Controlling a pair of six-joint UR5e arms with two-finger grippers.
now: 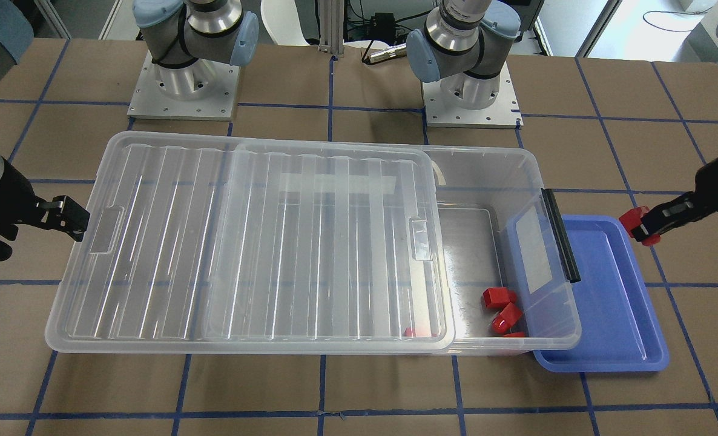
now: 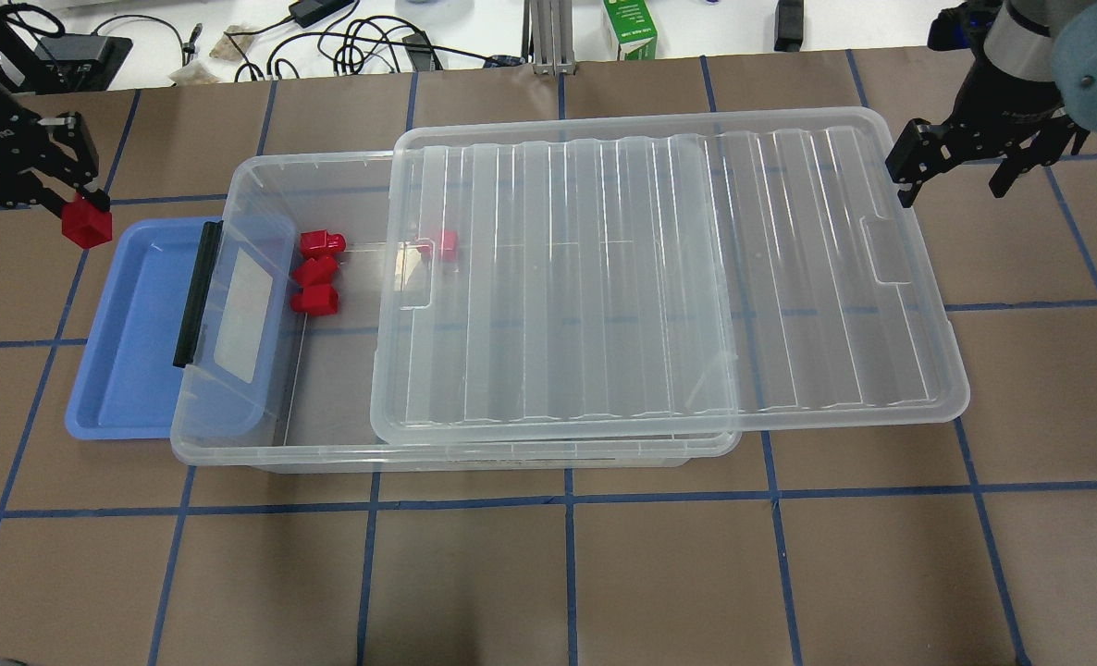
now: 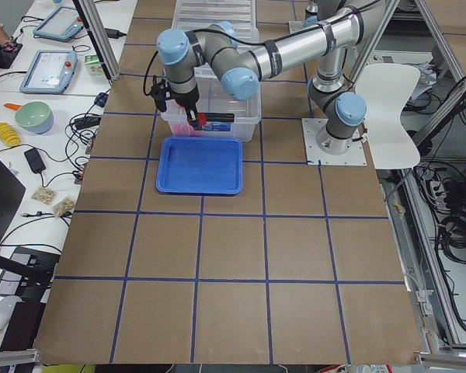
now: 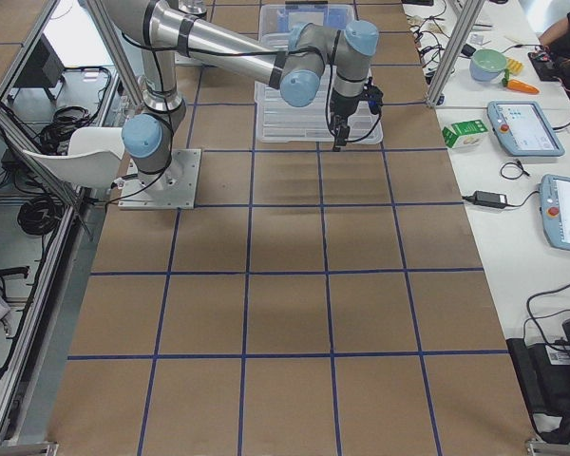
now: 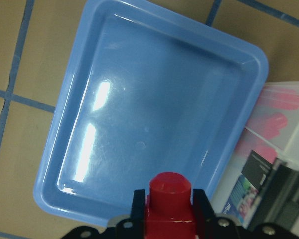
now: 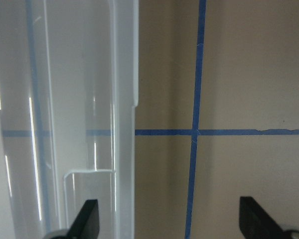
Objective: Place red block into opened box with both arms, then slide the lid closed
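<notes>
My left gripper (image 2: 84,211) is shut on the red block (image 2: 86,225), held in the air off the blue tray's outer back corner; the block (image 5: 169,205) sits between the fingers in the left wrist view. The clear box (image 2: 326,457) lies across the table. Its lid (image 2: 659,287) is slid toward my right side, leaving the box's left end uncovered. My right gripper (image 2: 960,176) hangs open just off the lid's right short edge, near its notch, holding nothing. From across the table, the left gripper (image 1: 640,227) shows on the right and the right gripper (image 1: 71,218) on the left.
Several other red blocks (image 2: 317,274) lie in the box's uncovered end, one (image 2: 442,242) under the lid's edge. A blue tray (image 2: 137,342) sits beside the box's left end, whose end flap has a black handle (image 2: 192,296). Cables and a green carton (image 2: 630,28) lie beyond the table.
</notes>
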